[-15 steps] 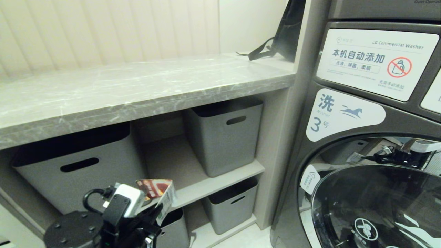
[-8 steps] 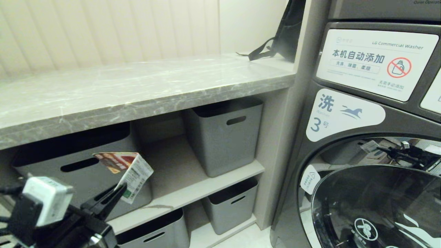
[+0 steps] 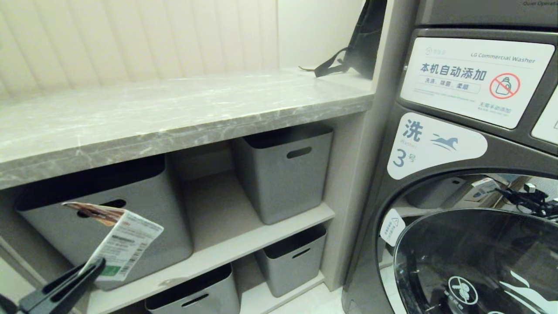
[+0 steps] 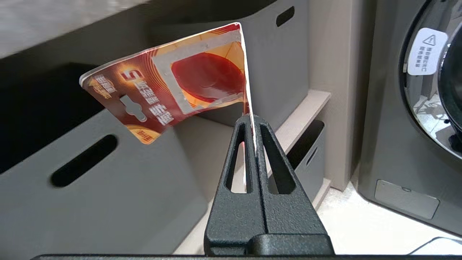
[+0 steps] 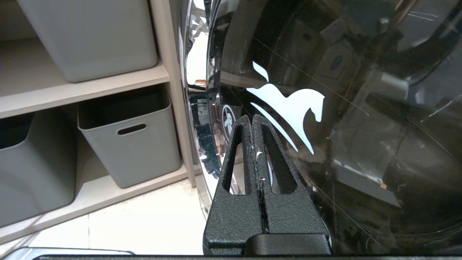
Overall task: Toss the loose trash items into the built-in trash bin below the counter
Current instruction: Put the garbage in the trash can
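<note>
My left gripper [image 3: 96, 264] sits at the lower left of the head view, below the grey marble-look counter [image 3: 183, 109]. It is shut on the edge of a small red-brown and white carton [image 3: 120, 244], one of the loose trash items. The carton [image 4: 169, 86] sticks up from the closed fingertips in front of a grey tub [image 4: 108, 187]. My right gripper [image 5: 251, 119] is shut and holds nothing, parked low beside the washer door [image 5: 343, 126]. The built-in trash bin is out of view.
Several grey tubs with slot handles [image 3: 285, 170] fill the shelves under the counter. A washing machine [image 3: 462, 174] stands on the right. A black backpack [image 3: 362, 39] leans at the far end of the counter. Pale floor [image 5: 144, 216] lies below the shelves.
In the head view my left gripper has swung left and lower with the carton still pinched in it. Its wrist and camera block have left the picture. The right arm has not moved.
</note>
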Robot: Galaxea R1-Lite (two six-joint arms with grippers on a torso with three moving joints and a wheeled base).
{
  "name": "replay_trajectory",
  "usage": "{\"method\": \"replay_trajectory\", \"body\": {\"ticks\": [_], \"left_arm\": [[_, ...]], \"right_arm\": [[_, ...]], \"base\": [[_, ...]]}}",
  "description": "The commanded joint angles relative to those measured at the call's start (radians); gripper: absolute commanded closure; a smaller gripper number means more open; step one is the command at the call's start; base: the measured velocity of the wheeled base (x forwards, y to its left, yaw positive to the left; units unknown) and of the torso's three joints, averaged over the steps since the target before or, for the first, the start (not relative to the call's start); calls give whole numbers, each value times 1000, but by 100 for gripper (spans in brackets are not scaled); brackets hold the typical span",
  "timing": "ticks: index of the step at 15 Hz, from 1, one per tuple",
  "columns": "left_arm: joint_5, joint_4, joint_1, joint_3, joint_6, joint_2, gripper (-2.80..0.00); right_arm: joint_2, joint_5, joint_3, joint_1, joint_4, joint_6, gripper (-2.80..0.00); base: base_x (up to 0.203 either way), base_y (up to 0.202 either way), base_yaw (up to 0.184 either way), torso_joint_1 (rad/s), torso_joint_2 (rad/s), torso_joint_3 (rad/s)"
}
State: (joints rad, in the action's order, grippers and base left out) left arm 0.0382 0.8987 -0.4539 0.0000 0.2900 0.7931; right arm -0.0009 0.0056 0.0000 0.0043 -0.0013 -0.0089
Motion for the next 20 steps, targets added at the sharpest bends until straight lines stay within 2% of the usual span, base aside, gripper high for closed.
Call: {"method": "replay_trajectory", "body": {"ticks": [1, 4, 5, 7, 9, 10, 12, 14, 17, 18, 20], "left_arm": [[-110, -74, 143, 0, 3, -165, 0], [-252, -192, 342, 0, -7, -271, 0], [-269, -239, 369, 0, -18, -316, 0], [-259, -362, 360, 0, -36, -414, 0], [-213, -509, 328, 0, -56, -504, 0], [-182, -538, 318, 0, -81, -511, 0], [-180, -540, 359, 0, -94, -511, 0], [-219, -570, 448, 0, -103, -547, 0], [-241, -707, 461, -6, -113, -726, 0], [-236, -751, 459, -14, -125, -783, 0], [-157, -859, 454, -26, -182, -806, 0]], "right_arm": [[-1, 1, 0, 0, 0, 0, 0], [-1, 1, 0, 0, 0, 0, 0], [-1, 1, 0, 1, 0, 0, 0], [-1, 1, 0, 0, 0, 0, 0], [-1, 1, 0, 2, 0, 0, 0], [-1, 1, 0, 0, 1, 0, 0], [-1, 1, 0, 2, 1, 0, 0], [-1, 1, 0, 0, 1, 1, 0], [-1, 1, 0, 0, 0, 1, 0], [-1, -1, 0, 0, 0, 5, 0], [-1, -1, 0, 0, 0, 4, 0]], "base": [[0, 0, 0, 0, 0, 0], [0, 0, 0, 0, 0, 0], [0, 0, 0, 0, 0, 0], [0, 0, 0, 0, 0, 0], [0, 0, 0, 0, 0, 0], [0, 0, 0, 0, 0, 0], [0, 0, 0, 0, 0, 0], [0, 0, 0, 0, 0, 0], [0, 0, 0, 0, 0, 0], [0, 0, 0, 0, 0, 0], [0, 0, 0, 0, 0, 0]]}}
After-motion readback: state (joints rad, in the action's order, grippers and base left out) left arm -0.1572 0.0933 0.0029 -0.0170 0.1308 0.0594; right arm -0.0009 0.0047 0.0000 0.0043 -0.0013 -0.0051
